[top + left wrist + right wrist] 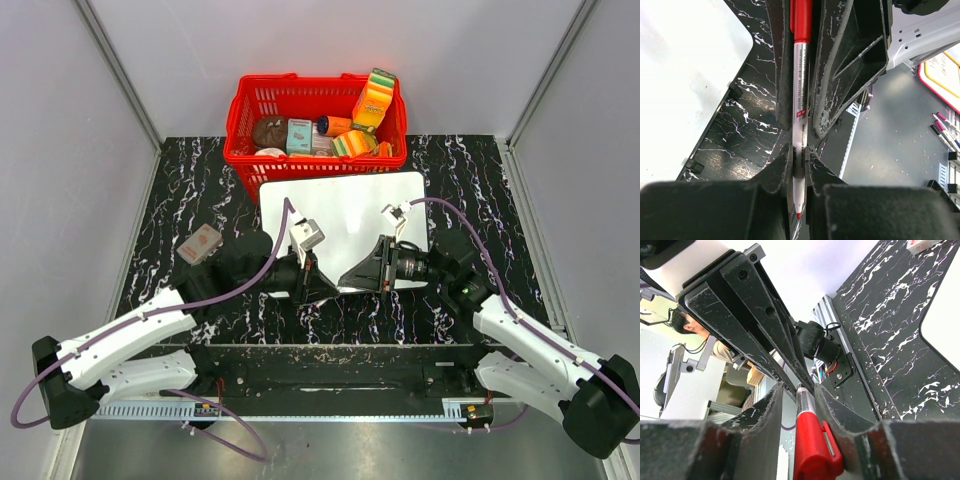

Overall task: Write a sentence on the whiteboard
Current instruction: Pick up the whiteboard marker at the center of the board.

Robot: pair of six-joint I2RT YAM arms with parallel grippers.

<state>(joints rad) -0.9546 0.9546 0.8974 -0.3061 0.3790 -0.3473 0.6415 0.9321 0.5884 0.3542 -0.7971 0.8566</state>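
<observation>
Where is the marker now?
In the left wrist view the marker bridges both grippers beside the whiteboard's near edge: left gripper on its barrel, right gripper around its red cap.

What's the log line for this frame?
left gripper: shut on marker | right gripper: part open around cap | whiteboard: no writing visible

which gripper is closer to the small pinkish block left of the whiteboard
Left. The left gripper is right of the block; the right gripper is farther right, tip to tip with it on the marker.
</observation>
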